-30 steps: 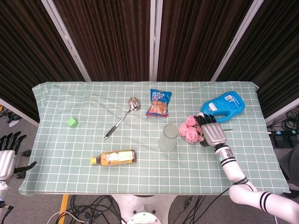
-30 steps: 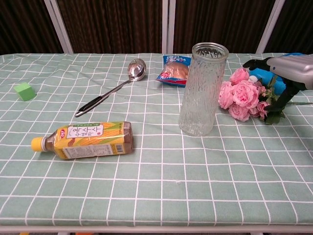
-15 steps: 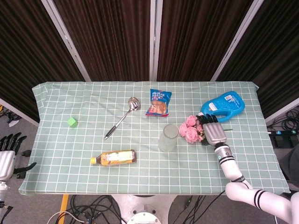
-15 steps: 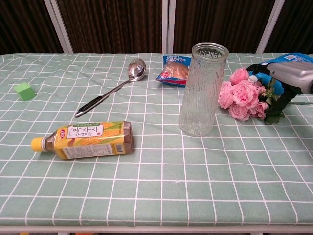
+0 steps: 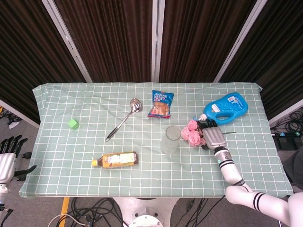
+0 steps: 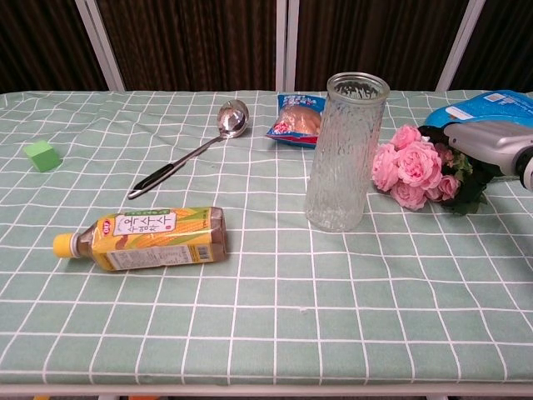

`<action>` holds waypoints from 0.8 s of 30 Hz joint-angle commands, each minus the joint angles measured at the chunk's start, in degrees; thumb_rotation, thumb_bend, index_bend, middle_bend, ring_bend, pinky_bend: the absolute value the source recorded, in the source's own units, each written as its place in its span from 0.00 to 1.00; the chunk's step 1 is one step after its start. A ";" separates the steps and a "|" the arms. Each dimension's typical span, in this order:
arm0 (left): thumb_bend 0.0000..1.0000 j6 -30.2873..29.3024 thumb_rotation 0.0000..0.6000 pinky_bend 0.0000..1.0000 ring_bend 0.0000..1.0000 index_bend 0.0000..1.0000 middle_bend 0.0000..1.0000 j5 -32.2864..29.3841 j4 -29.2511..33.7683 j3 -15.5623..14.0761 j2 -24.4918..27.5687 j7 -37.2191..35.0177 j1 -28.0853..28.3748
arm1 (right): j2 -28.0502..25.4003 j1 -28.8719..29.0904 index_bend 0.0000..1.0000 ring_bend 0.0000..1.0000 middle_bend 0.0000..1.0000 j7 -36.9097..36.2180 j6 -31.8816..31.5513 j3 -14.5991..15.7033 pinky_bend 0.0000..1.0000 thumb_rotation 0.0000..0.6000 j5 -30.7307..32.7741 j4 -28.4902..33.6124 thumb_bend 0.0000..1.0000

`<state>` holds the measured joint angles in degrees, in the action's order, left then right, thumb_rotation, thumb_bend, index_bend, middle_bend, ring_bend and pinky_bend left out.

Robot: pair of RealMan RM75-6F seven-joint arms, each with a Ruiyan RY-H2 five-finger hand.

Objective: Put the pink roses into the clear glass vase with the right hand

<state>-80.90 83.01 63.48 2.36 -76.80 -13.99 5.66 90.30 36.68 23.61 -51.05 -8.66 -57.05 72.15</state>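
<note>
The pink roses (image 5: 191,132) lie on the table just right of the clear glass vase (image 5: 171,140), which stands upright. In the chest view the roses (image 6: 408,166) almost touch the vase (image 6: 345,153). My right hand (image 5: 213,137) lies palm down over the roses' stems and leaves, and the chest view shows that hand (image 6: 485,142) low at the right edge. Its fingertips are hidden under it and behind the leaves, so a grip cannot be made out. My left hand (image 5: 8,157) hangs off the table's left corner with its fingers apart and nothing in it.
A blue detergent bottle (image 5: 227,105) lies just behind the right hand. A snack bag (image 5: 160,103) and a ladle (image 5: 124,118) lie behind the vase. A yellow drink bottle (image 5: 116,160) lies at the front, and a green cube (image 5: 73,123) sits far left.
My right hand has come down and nearer, from hovering over the roses to resting on their stems. Its dark fingers still show. The roses have shifted slightly.
</note>
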 commanded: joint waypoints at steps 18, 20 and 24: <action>0.00 0.42 1.00 0.04 0.00 0.14 0.05 -0.25 -0.56 0.16 -0.22 -0.15 -0.14 | 1.56 0.07 0.62 0.07 0.56 0.79 -4.41 -0.24 0.00 1.00 -2.39 -1.16 0.17; 0.00 0.48 1.00 0.04 0.00 0.14 0.05 -0.26 -0.53 0.15 -0.22 -0.09 -0.15 | 1.26 -0.22 0.63 0.09 0.57 0.07 -5.20 -0.42 0.00 1.00 -3.07 -0.88 0.18; 0.00 0.44 1.00 0.04 0.00 0.14 0.05 -0.35 -0.48 0.26 -0.21 -0.17 -0.20 | -0.32 -0.92 0.64 0.10 0.58 -2.50 -7.03 -1.17 0.00 1.00 -4.92 1.23 0.20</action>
<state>-80.46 82.66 62.99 2.61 -77.01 -14.17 5.46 90.72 36.10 22.06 -57.34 -9.44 -61.23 72.45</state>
